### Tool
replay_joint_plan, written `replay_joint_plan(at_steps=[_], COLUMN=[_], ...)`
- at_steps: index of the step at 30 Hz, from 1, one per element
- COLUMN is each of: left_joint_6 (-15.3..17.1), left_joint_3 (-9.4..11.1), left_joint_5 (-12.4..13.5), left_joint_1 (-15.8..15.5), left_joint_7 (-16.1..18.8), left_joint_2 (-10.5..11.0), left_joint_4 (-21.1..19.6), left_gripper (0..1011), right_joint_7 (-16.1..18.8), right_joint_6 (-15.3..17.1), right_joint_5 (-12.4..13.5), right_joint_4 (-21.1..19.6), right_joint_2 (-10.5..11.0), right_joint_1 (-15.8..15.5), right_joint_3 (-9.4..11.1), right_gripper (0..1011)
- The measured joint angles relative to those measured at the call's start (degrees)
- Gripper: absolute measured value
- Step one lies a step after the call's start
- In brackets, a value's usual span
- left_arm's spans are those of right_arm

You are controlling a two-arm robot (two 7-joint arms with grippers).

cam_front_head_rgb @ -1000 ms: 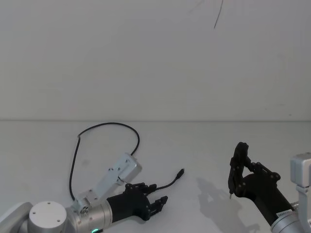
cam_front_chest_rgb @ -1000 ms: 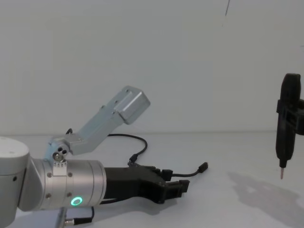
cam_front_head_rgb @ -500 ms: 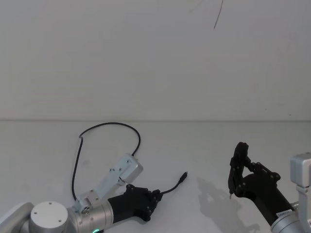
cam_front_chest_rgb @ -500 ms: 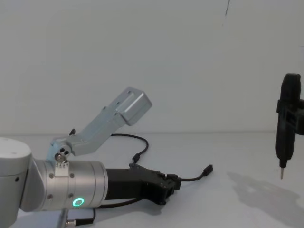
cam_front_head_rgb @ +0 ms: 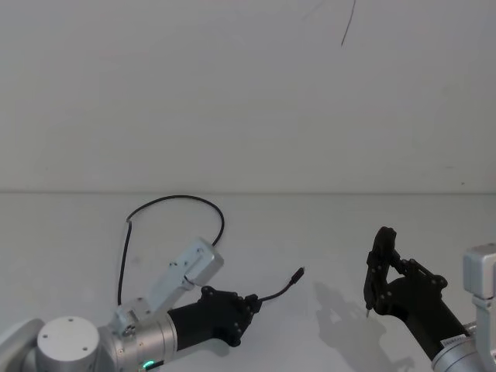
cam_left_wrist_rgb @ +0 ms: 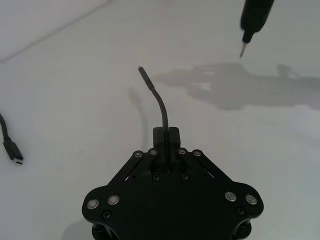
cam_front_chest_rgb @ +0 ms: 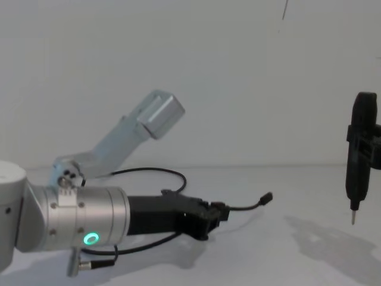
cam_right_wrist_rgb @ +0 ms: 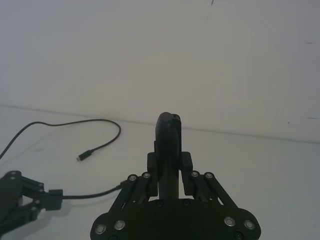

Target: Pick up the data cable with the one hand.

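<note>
The bench [cam_front_head_rgb: 333, 225] before me was plain white and matte, and it ran back to a bare white wall [cam_front_head_rgb: 248, 93]. The wall's one mark was a thin dark line near its top edge [cam_front_head_rgb: 347, 23]. Soft grey shadows of my arms lay on the surface.

My left gripper [cam_front_head_rgb: 249, 304] was low over the near-left part of the bench, reaching toward the middle. The green ring [cam_front_chest_rgb: 90, 239] glowed on the silver wrist behind it. Its fingers [cam_left_wrist_rgb: 166, 142] were clenched on the data cable [cam_front_head_rgb: 178, 198], pinching it a little way back from one plug [cam_front_head_rgb: 298, 273]. That short free end stuck out past my fingertips toward the centre of the bench. In the chest view it curved upward, and the plug hung clear of the surface with a shadow beneath it.

Behind my grip the cable ran back under my forearm. It came out along the left side of the bench and swept round in a wide loop toward the far edge. It then curled back, and its other plug [cam_right_wrist_rgb: 82, 156] lay flat on the bench behind my wrist. The loop rested on the surface, well apart from my fingers.

My right gripper [cam_front_head_rgb: 376, 271] held a black pen-shaped tool above the near-right part of the bench, the tool's thin tip pointing down.
</note>
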Motion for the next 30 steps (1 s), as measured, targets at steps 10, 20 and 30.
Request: replay_joint_plan(at_steps=[10, 20, 30], left_joint_6=[1.1, 3.0, 4.2], left_joint_3=[-1.2, -1.8, -2.1], left_joint_5=[-2.4, -4.3, -5.8], left_joint_1=[1.5, 3.0, 3.9], left_joint_7=[-2.2, -4.2, -5.3], left_joint_2=[3.2, 6.7, 9.1], left_joint_4=[-5.9, -11.0, -14.3], left_gripper=[44, 44, 44], right_joint_7=[0.0, 0.0, 0.8], right_joint_6=[0.0, 0.0, -0.5], right_joint_5=[0.0, 0.0, 0.2], right_joint_4=[0.0, 0.0, -0.2], right_joint_2=[0.0, 0.0, -0.5], right_joint_1=[0.0, 0.0, 0.7], right_joint_3=[0.0, 0.0, 0.0], right_gripper=[269, 269, 269])
